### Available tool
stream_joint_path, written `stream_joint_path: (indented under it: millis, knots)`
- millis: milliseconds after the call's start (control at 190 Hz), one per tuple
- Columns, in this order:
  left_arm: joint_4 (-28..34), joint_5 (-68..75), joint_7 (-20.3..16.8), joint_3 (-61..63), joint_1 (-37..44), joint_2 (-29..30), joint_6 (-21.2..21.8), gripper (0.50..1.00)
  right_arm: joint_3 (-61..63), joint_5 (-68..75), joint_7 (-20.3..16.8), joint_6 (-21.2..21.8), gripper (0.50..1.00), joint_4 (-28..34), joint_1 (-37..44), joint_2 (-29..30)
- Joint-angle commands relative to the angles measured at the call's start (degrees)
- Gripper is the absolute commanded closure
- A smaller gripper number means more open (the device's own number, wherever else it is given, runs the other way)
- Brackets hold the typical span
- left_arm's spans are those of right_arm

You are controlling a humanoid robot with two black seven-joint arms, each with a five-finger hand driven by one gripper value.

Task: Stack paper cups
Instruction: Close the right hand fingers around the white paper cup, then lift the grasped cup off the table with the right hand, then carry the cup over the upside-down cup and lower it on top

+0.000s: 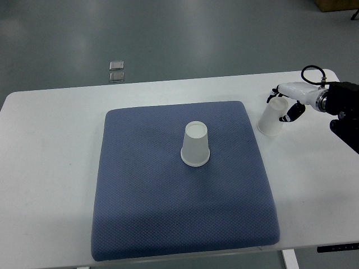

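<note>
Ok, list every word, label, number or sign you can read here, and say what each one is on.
None can be read.
Cup on the pad: plain white, no print.
Cup in the right hand: plain, no print showing.
Blue pad and white table: no markings.
Right hand and arm: no legible label.

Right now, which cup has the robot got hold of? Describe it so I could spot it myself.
Start at the white table and find the blue mat covering its middle. Just off the mat's far right corner, a white paper cup is tilted in the right hand. Unlike the other cup, which stands upside down alone mid-mat, this one is off the mat with fingers around it.
</note>
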Motion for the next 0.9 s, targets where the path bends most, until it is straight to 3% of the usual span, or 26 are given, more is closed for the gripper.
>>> stream_joint_path:
  millis: [0, 47, 137, 400, 610, 894]
  knots:
    - [0.00, 0.00, 0.00, 0.01, 0.00, 0.00, 0.00, 0.500, 0.00, 0.09, 0.02, -0.04, 0.883, 0.08, 0.31, -0.11]
    - [0.00, 0.00, 0.00, 0.01, 0.00, 0.00, 0.00, 0.500, 0.09, 0.09, 0.02, -0.04, 0.950, 0.08, 0.49, -0.11]
    - [0.00, 0.00, 0.00, -0.07, 0.00, 0.00, 0.00, 0.500, 0.09, 0.61, 0.02, 0.05, 0.987, 0.26, 1.01, -0.11]
    - [0.00, 0.00, 0.00, 0.01, 0.00, 0.00, 0.00, 0.500, 1.23, 1.76, 1.07, 1.72, 0.989, 4.57, 4.53, -1.43]
    - [0.00, 0.00, 0.00, 0.01, 0.00, 0.00, 0.00, 0.500, 1.23, 15.46, 0.81, 7.96, 0.987, 12.82, 9.80, -5.82]
    - [0.00, 0.00, 0.00, 0.01, 0.00, 0.00, 0.00, 0.500, 1.41, 19.07, 1.25, 13.49, 0.989, 25.13, 12.17, -8.64]
